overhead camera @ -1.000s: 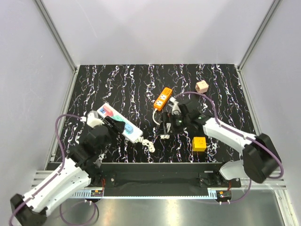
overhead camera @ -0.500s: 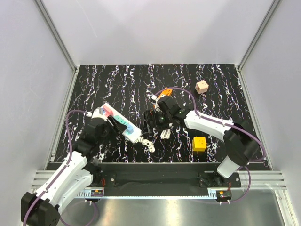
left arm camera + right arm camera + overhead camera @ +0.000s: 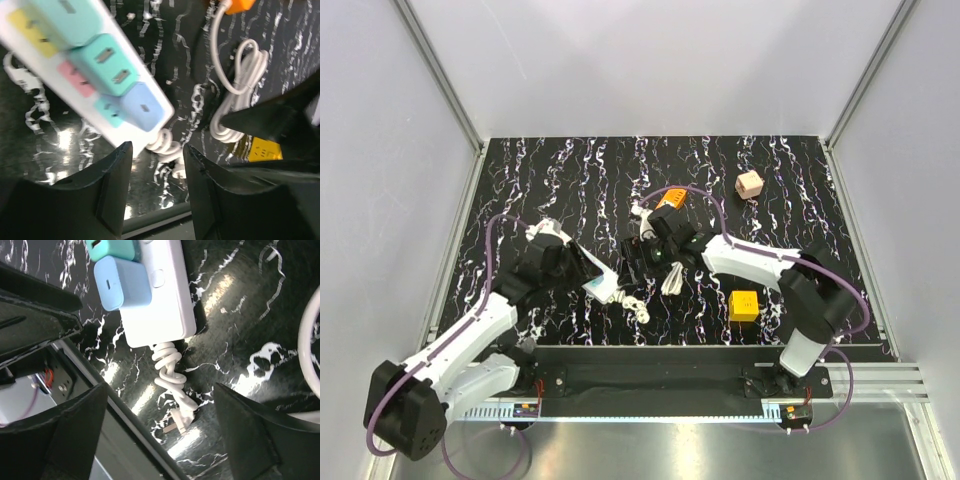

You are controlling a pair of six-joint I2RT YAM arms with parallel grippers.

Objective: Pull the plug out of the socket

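From above, the socket (image 3: 598,284) lies slanted at the table's (image 3: 570,180) near left, its coiled cord (image 3: 633,304) trailing toward the front edge. The left gripper (image 3: 576,266) hangs over the strip, and the right gripper (image 3: 632,262) is just beside its cord end. An orange power strip (image 3: 670,199), a pink cube (image 3: 750,184) and a yellow cube (image 3: 743,305) lie apart. In the left wrist view, the fingers (image 3: 114,186) stand spread with nothing gripped, and the light blue plug (image 3: 142,106) sits at the strip's end. In the right wrist view, the fingers (image 3: 75,432) are spread wide and hold nothing, with the plug (image 3: 122,282) and cord (image 3: 170,365) beyond them.
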